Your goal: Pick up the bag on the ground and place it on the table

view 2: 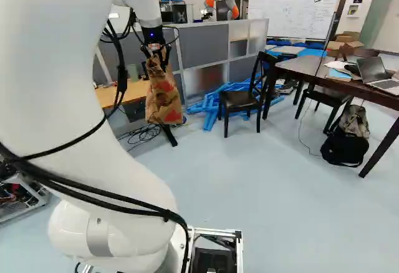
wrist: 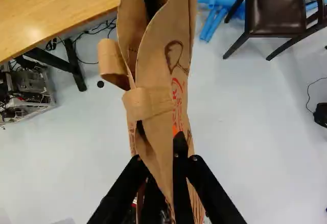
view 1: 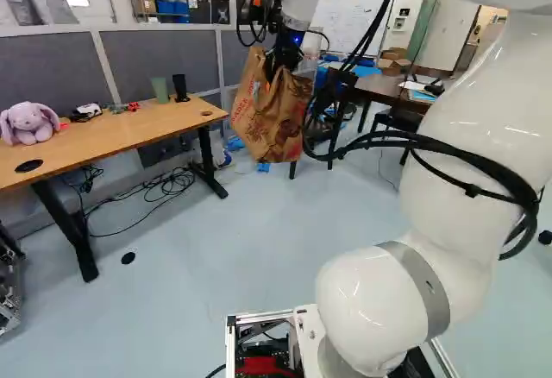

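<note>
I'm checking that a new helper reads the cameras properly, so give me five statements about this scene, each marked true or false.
1. The gripper holds the paper bag above the floor. True.
2. The plush rabbit sits on the dark table. False: the rabbit is on the wooden desk.
3. An open laptop is on the dark table. True.
4. The bag stands on the wooden desk. False: the bag hangs from the gripper.
5. A green cup and a black cup stand on the wooden desk. True.

Brn bag (view 1: 272, 121) in hand (view 1: 278, 71), plush bunny (view 1: 30, 124) on tbl (view 1: 116, 139)
</note>
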You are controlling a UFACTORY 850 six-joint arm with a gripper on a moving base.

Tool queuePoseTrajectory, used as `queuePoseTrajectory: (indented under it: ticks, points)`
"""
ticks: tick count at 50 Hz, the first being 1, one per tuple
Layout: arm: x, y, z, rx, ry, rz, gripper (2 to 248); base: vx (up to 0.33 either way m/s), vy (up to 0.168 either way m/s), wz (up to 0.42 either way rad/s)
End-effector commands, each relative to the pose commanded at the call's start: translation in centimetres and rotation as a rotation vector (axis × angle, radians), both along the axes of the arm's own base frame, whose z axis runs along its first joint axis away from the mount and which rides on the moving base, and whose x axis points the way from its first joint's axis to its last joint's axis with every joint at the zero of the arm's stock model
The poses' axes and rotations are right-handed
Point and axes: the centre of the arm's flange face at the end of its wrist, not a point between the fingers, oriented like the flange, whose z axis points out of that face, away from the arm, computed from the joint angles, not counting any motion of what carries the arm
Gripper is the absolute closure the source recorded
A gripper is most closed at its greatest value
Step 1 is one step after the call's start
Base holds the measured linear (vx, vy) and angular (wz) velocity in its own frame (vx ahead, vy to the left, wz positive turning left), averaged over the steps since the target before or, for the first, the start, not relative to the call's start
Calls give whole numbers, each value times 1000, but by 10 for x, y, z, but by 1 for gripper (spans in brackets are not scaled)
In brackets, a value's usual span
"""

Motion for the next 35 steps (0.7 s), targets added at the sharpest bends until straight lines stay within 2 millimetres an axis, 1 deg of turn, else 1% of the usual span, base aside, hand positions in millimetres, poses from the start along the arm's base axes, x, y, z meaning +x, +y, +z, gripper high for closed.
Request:
queuePoseTrajectory:
  ticks: [13, 17, 24, 30, 35]
  points:
    - [0, 0, 0, 0, 0, 0, 229, 0, 0, 0]
    - [0, 0, 0, 0, 0, 0, 229, -14, 16, 130]
    - [0, 0, 0, 0, 0, 0, 229, -15, 63, 351]
    - [0, 0, 0, 0, 0, 0, 229, 44, 118, 612]
    - [0, 0, 0, 0, 0, 0, 229, 162, 136, 561]
